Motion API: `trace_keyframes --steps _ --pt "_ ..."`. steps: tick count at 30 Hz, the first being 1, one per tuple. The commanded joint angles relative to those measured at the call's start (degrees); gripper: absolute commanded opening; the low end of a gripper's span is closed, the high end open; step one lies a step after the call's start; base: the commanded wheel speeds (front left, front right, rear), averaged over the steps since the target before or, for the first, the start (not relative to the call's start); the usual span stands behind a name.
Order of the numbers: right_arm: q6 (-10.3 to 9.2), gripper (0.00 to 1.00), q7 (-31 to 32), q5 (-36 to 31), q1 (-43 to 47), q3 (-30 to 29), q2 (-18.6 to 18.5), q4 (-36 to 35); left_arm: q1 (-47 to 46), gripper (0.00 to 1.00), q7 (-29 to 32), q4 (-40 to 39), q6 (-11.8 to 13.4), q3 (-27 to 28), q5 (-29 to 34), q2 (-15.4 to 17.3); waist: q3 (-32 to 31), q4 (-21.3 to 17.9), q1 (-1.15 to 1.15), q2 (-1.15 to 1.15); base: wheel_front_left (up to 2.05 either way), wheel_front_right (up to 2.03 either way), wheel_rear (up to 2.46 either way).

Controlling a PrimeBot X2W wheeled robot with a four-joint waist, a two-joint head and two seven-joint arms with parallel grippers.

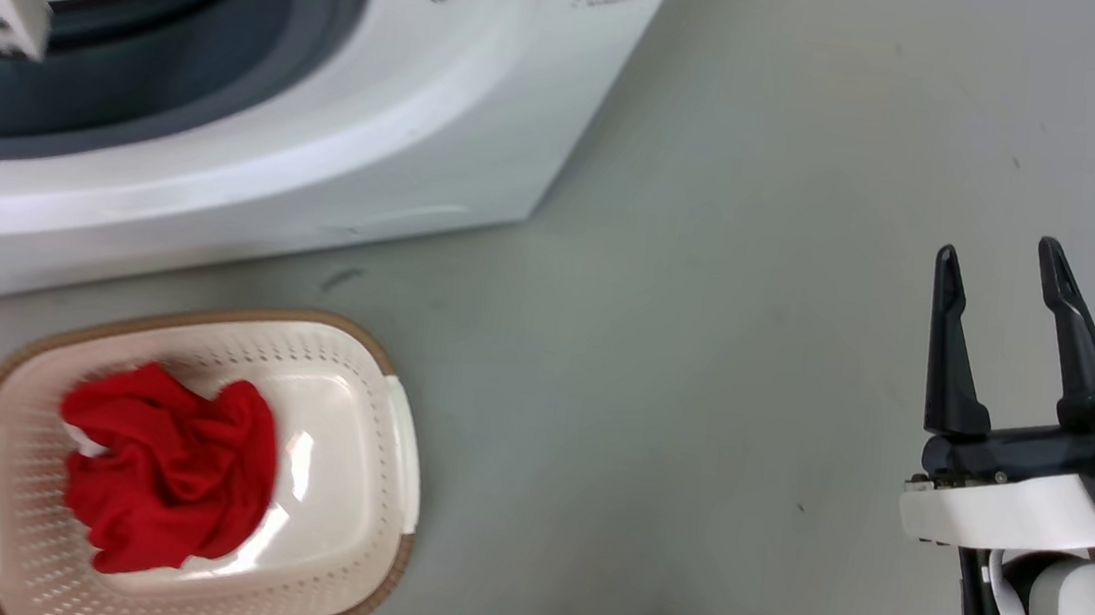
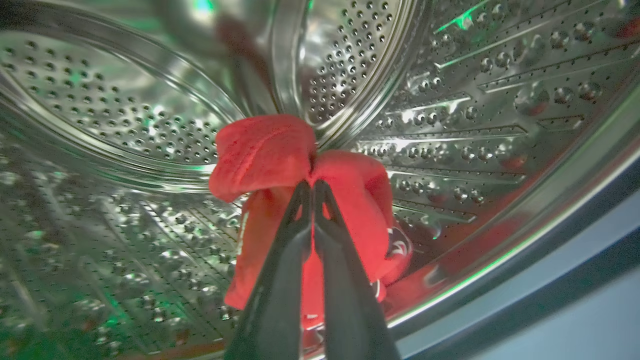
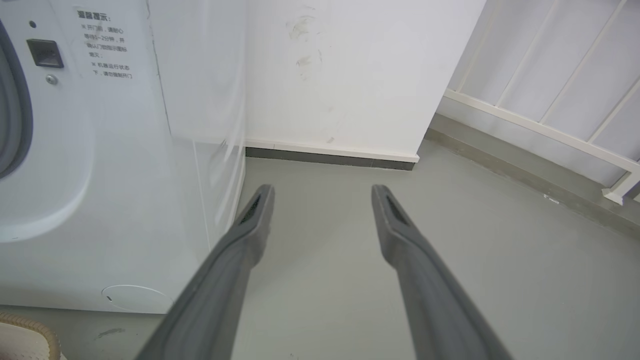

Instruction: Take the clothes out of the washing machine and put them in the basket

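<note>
Washing machine [image 1: 355, 118]: white, porthole open, standing on the grey floor [image 1: 708, 313]. Basket [image 1: 393, 453]: on the floor in front of it, holding one crumpled red garment [image 1: 175, 473]. Left wrist view, inside the steel drum [image 2: 125, 115]: a second red garment [image 2: 265, 155], bunched, pinched between the closed fingers of the left gripper [image 2: 311, 186]. Head and right wrist views: right gripper [image 1: 999, 248] above the floor, fingers spread apart.

The left tool [image 2: 312, 184] covers the middle of the red garment [image 2: 260, 150].
</note>
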Motion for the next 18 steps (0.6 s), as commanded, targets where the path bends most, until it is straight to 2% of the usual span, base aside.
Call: trace_keyframes --steps 1,8,14,18 --pt "-0.06 1.00 -0.12 -0.45 0.57 -0.24 -0.03 0.20 1.20 0.00 -0.88 -0.12 0.35 0.02 0.25 -0.22 -3.29 2.60 0.00 0.00 0.00 0.00 0.00" --pt "-0.06 1.00 -0.12 -2.56 2.50 -1.38 -0.03 1.08 10.63 0.00 -4.74 -4.92 3.21 0.99 0.36 -3.82 -9.20 6.14 0.00 0.00 0.00 0.00 0.00" --pt "-0.06 1.00 -0.12 -3.37 4.06 -1.49 -0.01 1.56 20.88 0.00 -4.86 -18.99 7.49 5.87 3.75 -5.10 -12.59 8.69 0.00 0.00 0.00 0.00 0.00" --pt "-0.06 1.00 -0.12 -3.69 4.76 -1.77 -0.01 1.85 27.65 0.00 -4.87 -28.52 9.28 9.94 6.05 -6.64 -14.39 10.40 0.00 0.00 0.00 0.00 0.00"
